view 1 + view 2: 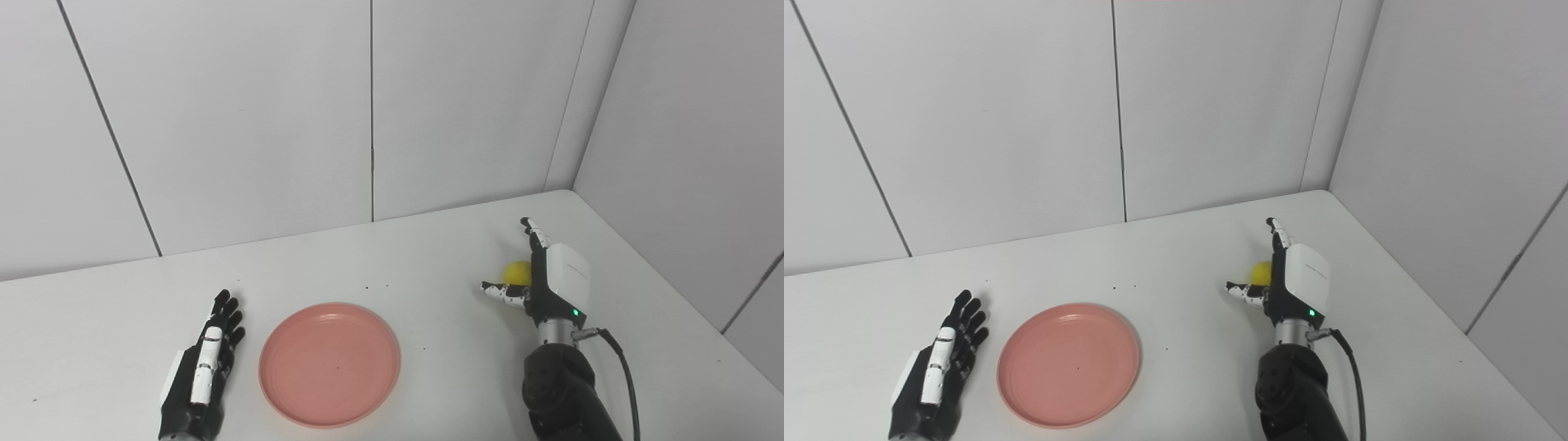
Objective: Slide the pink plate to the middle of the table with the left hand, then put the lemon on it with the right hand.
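Bright, even light from above, both views sharp; only faint soft shadows on the matte white table (429,294), no glare, slight softness toward far edges.

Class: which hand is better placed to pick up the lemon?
Right. The right hand is open beside the lemon; the left hand is open beside the pink plate.

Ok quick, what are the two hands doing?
Left hand: open, empty, beside the pink plate.
Right hand: open, at the lemon, not gripping.
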Robot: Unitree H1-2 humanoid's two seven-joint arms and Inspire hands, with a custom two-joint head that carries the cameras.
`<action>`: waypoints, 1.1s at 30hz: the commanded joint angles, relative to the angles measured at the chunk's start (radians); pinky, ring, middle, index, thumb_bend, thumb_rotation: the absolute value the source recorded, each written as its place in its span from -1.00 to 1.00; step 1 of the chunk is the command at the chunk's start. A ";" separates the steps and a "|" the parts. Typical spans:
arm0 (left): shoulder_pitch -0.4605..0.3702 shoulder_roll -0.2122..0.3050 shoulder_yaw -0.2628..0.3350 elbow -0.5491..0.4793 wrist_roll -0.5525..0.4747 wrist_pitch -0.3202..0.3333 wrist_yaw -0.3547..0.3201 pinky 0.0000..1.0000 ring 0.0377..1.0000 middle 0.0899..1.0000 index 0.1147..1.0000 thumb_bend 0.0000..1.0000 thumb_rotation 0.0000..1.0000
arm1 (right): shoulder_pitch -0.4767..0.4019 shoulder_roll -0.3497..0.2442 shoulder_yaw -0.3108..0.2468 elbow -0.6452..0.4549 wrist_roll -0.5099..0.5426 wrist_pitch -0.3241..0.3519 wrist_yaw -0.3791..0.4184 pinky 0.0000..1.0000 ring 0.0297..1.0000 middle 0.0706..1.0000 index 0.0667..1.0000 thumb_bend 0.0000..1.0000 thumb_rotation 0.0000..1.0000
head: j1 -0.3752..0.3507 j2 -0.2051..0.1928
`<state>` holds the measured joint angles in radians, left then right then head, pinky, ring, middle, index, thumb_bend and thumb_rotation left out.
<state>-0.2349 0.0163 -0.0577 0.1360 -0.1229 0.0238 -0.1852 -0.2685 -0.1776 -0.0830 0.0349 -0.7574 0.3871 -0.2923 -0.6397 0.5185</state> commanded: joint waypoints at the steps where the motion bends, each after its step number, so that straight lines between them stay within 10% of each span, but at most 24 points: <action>1: 0.000 0.006 0.003 -0.027 -0.003 0.005 -0.001 1.00 1.00 1.00 1.00 -0.32 1.00 | -0.035 -0.028 -0.001 -0.019 0.004 0.022 0.005 0.58 0.64 0.65 0.68 0.63 -0.73 | -0.001 0.005; 11: -0.003 0.004 0.008 -0.038 -0.009 0.017 -0.003 1.00 1.00 1.00 1.00 -0.29 1.00 | -0.042 -0.043 -0.008 -0.004 0.040 0.060 0.022 0.43 0.58 0.63 0.65 0.54 -0.90 | -0.005 0.025; 16: -0.002 0.004 0.006 -0.053 -0.002 0.030 0.000 1.00 1.00 1.00 1.00 -0.28 1.00 | -0.042 -0.041 -0.021 -0.022 0.058 0.079 0.036 0.09 0.30 0.57 0.64 0.43 -1.00 | -0.001 0.030; 18: -0.001 0.003 0.004 -0.059 0.001 0.036 0.000 1.00 1.00 1.00 1.00 -0.27 1.00 | -0.040 -0.037 -0.031 -0.028 0.062 0.081 0.042 -0.42 -0.08 0.50 0.60 0.11 -1.00 | 0.002 0.038; 23: 0.002 0.002 0.003 -0.067 -0.004 0.039 -0.004 1.00 1.00 1.00 1.00 -0.26 1.00 | -0.032 -0.023 -0.057 -0.046 0.073 0.082 0.057 -0.68 -0.14 0.31 0.53 0.03 -1.00 | 0.008 0.042; 33: 0.004 -0.004 0.006 -0.071 -0.021 0.047 -0.004 1.00 1.00 1.00 1.00 -0.18 1.00 | 0.003 -0.020 -0.040 -0.057 0.091 0.020 -0.029 -0.72 -0.15 0.03 0.13 0.00 -1.00 | 0.015 0.054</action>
<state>-0.2173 0.0147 -0.0520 0.0883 -0.1349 0.0684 -0.1859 -0.2475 -0.1862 -0.1200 0.0125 -0.6709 0.4650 -0.2787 -0.6259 0.5691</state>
